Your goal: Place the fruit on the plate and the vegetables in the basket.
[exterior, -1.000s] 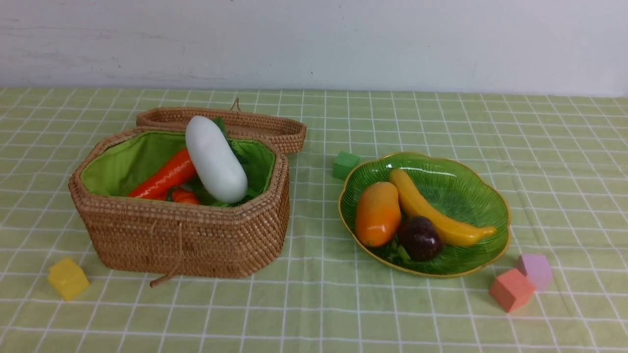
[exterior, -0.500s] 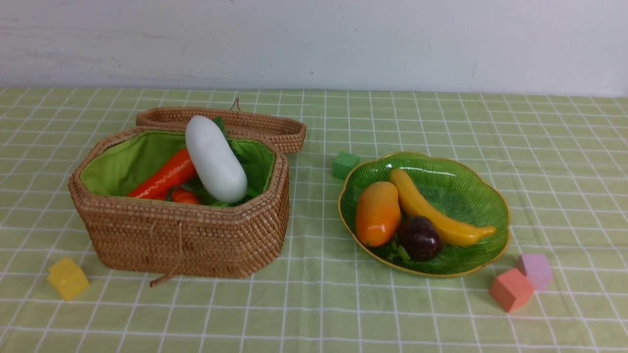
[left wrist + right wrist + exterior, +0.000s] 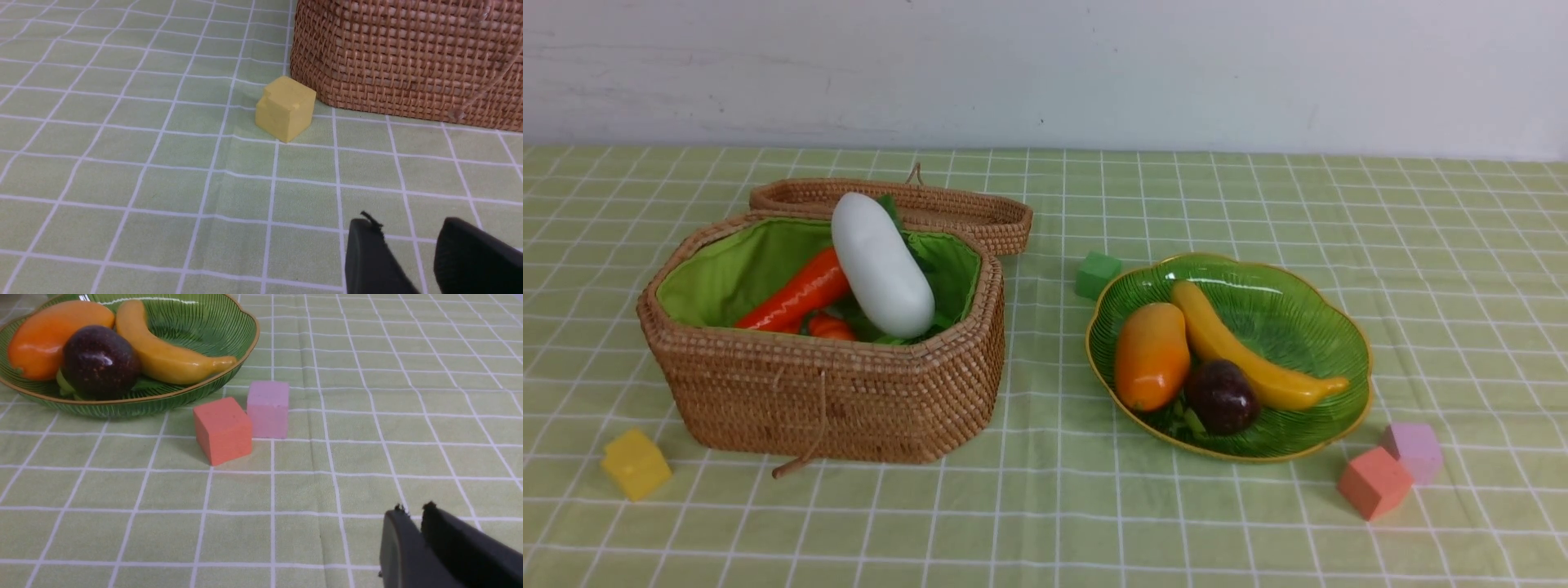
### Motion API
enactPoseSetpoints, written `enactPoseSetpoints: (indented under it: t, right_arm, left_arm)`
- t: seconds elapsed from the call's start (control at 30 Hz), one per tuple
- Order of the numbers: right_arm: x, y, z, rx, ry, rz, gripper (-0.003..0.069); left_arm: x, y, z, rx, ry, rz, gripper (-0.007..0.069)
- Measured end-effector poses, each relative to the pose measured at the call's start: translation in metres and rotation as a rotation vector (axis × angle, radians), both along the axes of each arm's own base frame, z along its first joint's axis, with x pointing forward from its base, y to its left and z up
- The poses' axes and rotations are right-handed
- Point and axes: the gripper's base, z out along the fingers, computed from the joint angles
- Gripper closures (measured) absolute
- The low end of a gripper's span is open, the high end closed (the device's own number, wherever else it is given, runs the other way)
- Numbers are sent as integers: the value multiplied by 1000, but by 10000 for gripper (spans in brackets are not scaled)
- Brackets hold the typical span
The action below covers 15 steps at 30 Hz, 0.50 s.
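From the front, the basket (image 3: pixel 825 392) sat open on the left of the checked cloth (image 3: pixel 1045 506), holding a white radish (image 3: pixel 882 265), a carrot (image 3: pixel 796 294) and a bit of pumpkin (image 3: pixel 832 327). The plate (image 3: pixel 1298 318) on the right held the mango (image 3: pixel 1150 356), banana (image 3: pixel 1250 351) and mangosteen (image 3: pixel 1221 397).

In the left wrist view, the left gripper (image 3: pixel 408 241) hung empty, jaws parted, near a yellow cube (image 3: pixel 285 108) beside the basket.

In the right wrist view, the right gripper (image 3: pixel 412 516) held nothing, its jaws a narrow slit apart, near an orange cube (image 3: pixel 222 430) touching a purple cube (image 3: pixel 267 409).
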Motion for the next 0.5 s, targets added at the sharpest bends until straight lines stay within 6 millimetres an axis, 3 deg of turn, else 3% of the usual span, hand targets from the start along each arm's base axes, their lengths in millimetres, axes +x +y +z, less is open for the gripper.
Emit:
enactPoseSetpoints:
  t: [0.5]
  right_arm:
    - [0,0,0,1,0,0,552]
  left_arm:
    - [0,0,0,0,0,0,386]
